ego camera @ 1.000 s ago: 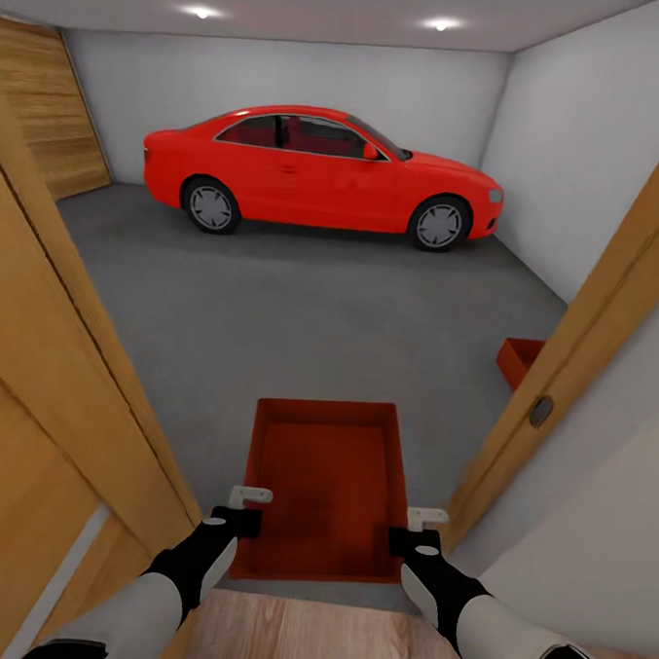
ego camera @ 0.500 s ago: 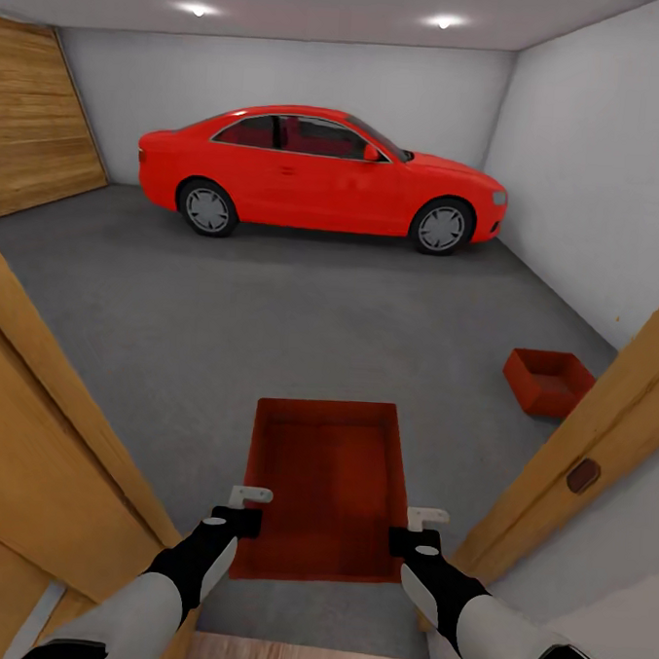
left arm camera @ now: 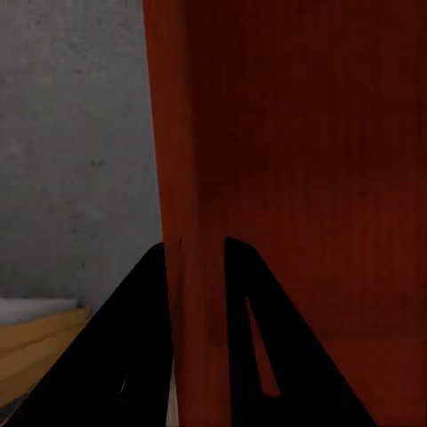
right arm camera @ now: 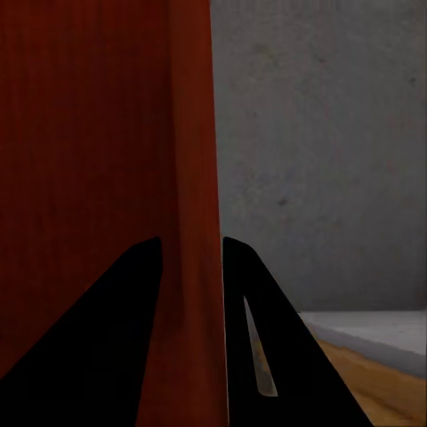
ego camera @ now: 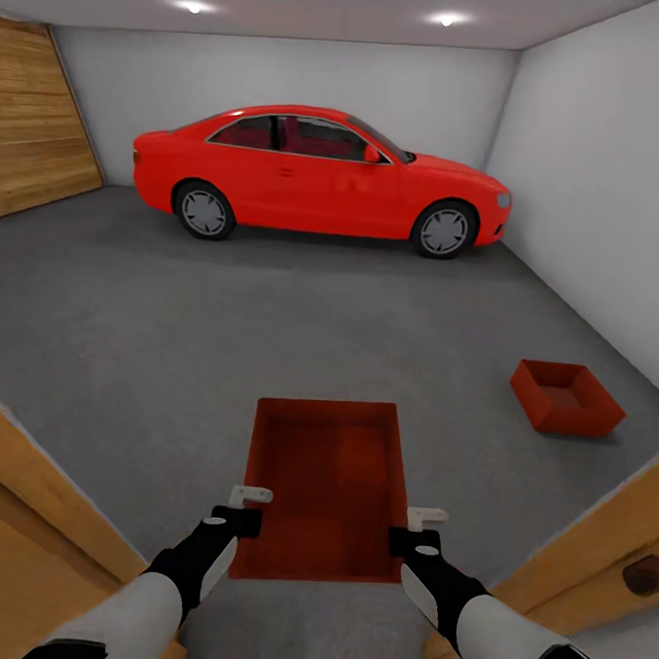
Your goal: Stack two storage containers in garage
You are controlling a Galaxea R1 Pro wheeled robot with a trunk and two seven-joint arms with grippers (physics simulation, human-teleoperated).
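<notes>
From the head camera we carry one storage container [ego camera: 325, 485] out in front of us, an orange-red, lidless rectangular box with thin straight walls and a darker, finely ribbed inside. Our left gripper [ego camera: 243, 509] pinches its left wall near the closest corner and our right gripper [ego camera: 417, 530] pinches its right wall, so it hangs level above the dark grey concrete floor [ego camera: 222, 333]. The second container [ego camera: 565, 397], of the same colour and shape, sits on that floor well off to the right, near the white-grey wall [ego camera: 611, 191]. A red car [ego camera: 319, 178] is parked at the far side of the garage. Against half a second ago, the wooden door frame [ego camera: 37, 487] has slid outward toward both lower corners and the second container shows whole, its far edge no longer cut by the frame: our view has advanced into the garage, while the carried box keeps its place between the grippers. We can read no writing or brand anywhere.

In the left wrist view, the black fingers [left arm camera: 133, 356] straddle the thin red wall, closed on it, with grey concrete beside.

In the right wrist view, the fingers [right arm camera: 124, 338] likewise clamp the opposite wall.
</notes>
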